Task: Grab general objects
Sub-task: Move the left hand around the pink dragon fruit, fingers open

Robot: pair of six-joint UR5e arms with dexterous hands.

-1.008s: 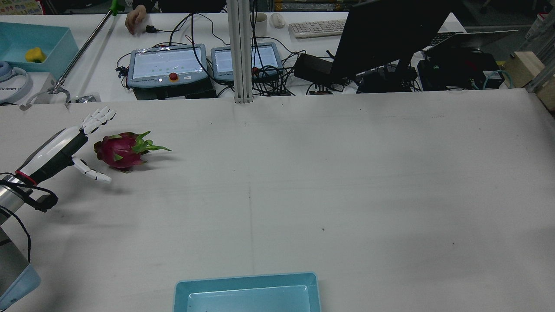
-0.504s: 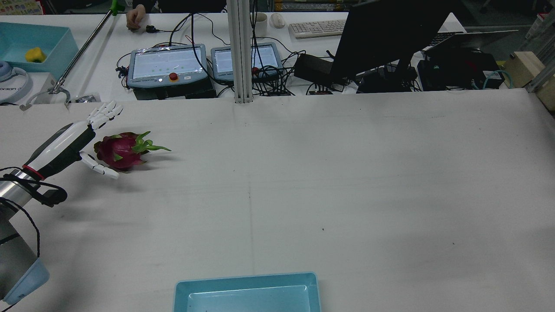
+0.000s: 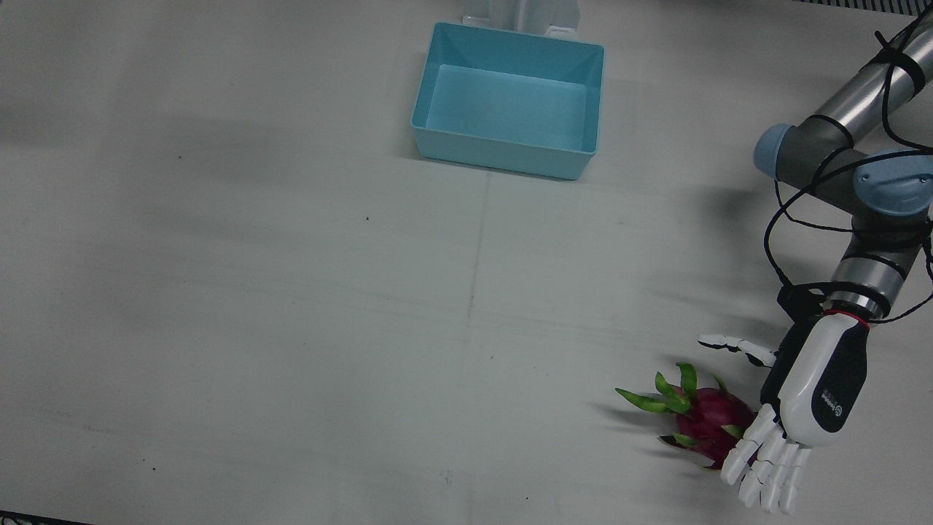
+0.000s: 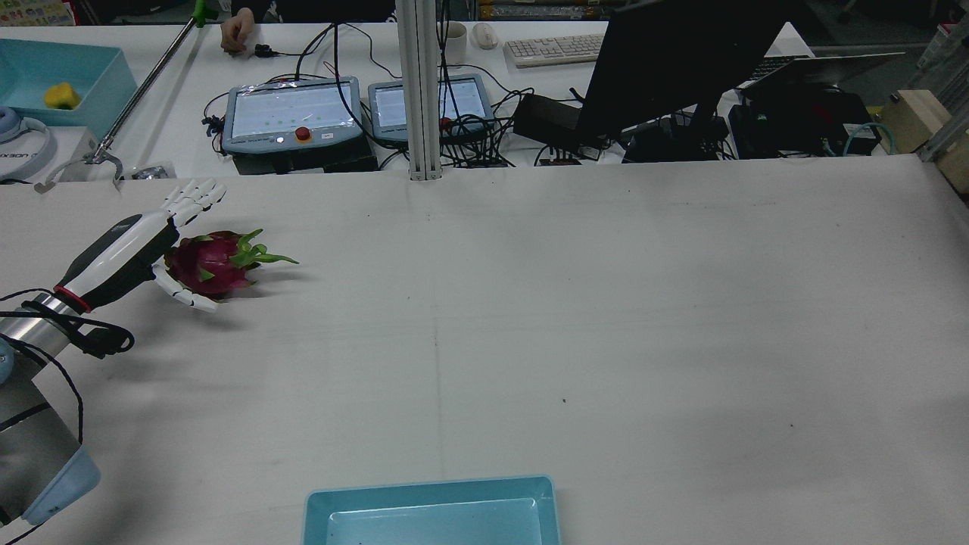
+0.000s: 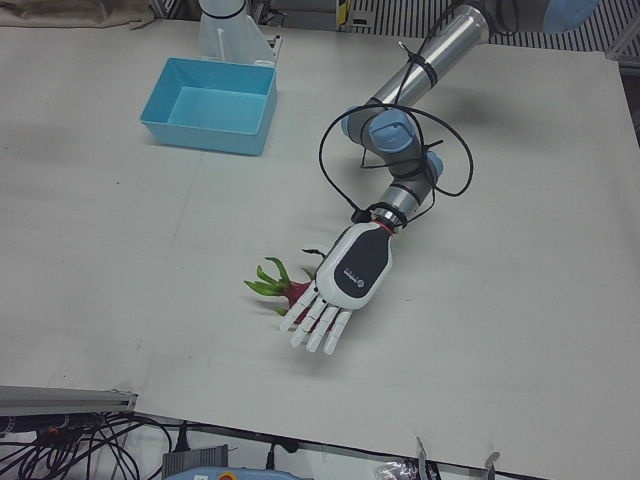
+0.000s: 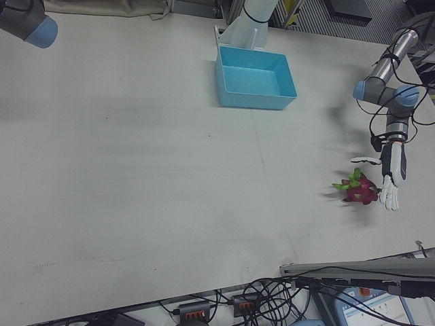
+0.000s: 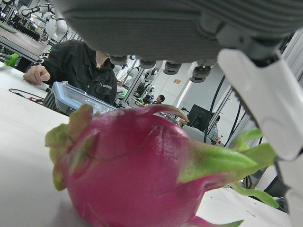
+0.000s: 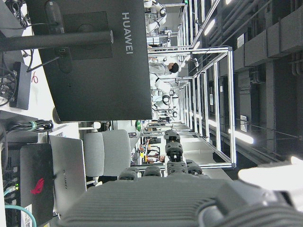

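Since a second ago the left robot hand (image 4: pixel 147 246) has slid forward along the desk (image 4: pixel 575 303) until it brackets the dragon fruit (image 4: pixel 208 263), which has not shifted. Largest first: the desk, the blue bin (image 3: pixel 510 109) well apart near the robot, then the fruit at the far left edge. Spread wide, the left hand holds nothing; the fingers (image 3: pixel 765 463) lie past the fruit. Closing should wrap the body, not the leafy tips. The right robot hand (image 8: pixel 180 198) is spread.
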